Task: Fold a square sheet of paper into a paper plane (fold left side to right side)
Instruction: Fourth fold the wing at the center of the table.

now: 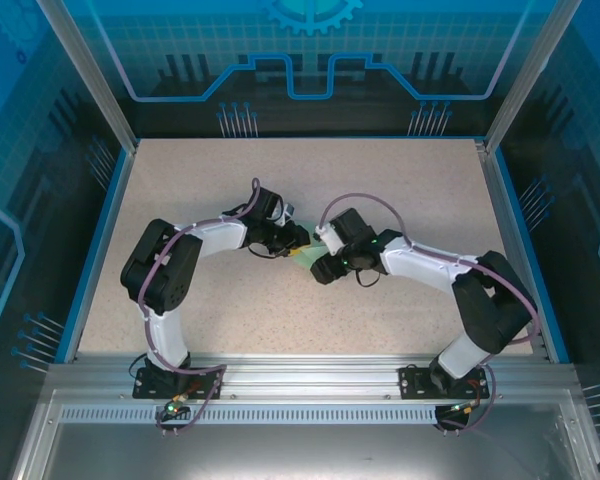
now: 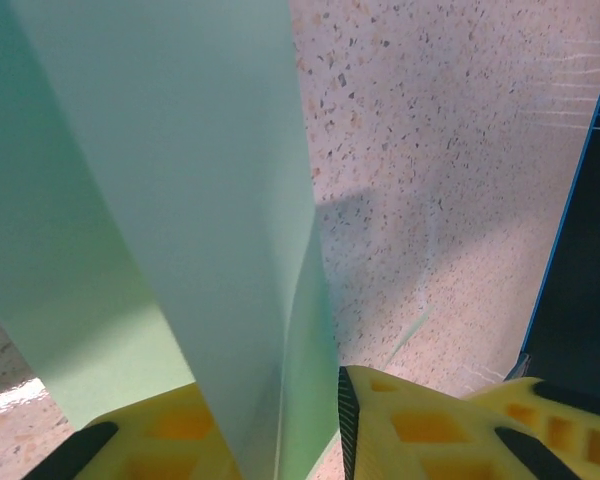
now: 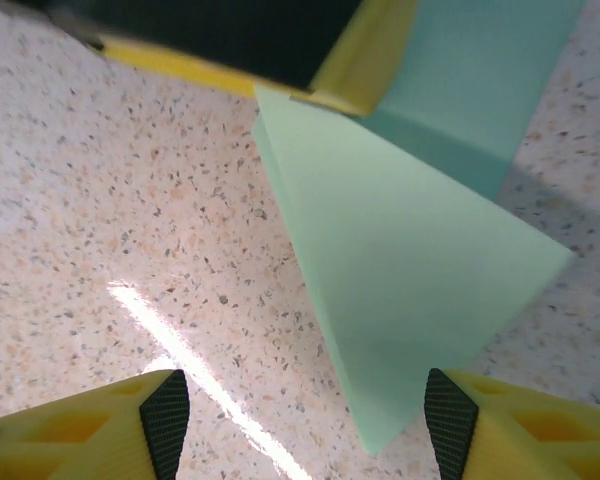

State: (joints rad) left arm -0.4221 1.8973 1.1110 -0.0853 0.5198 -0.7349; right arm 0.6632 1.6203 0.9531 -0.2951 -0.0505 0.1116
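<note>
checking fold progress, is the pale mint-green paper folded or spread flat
Folded: the pale mint-green paper shows stacked edges, between the left gripper's parted fingers.

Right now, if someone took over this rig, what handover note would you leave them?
Left hand: partly open, with one end of the mint-green paper between its fingers.
Right hand: open, with a corner of the paper between its fingers, not gripped.
Where: the paper is mid-table, between the two hands.
Done: the paper is folded into layers with a pointed outline.
Left: probably more folds and creasing; I cannot tell how many.
</note>
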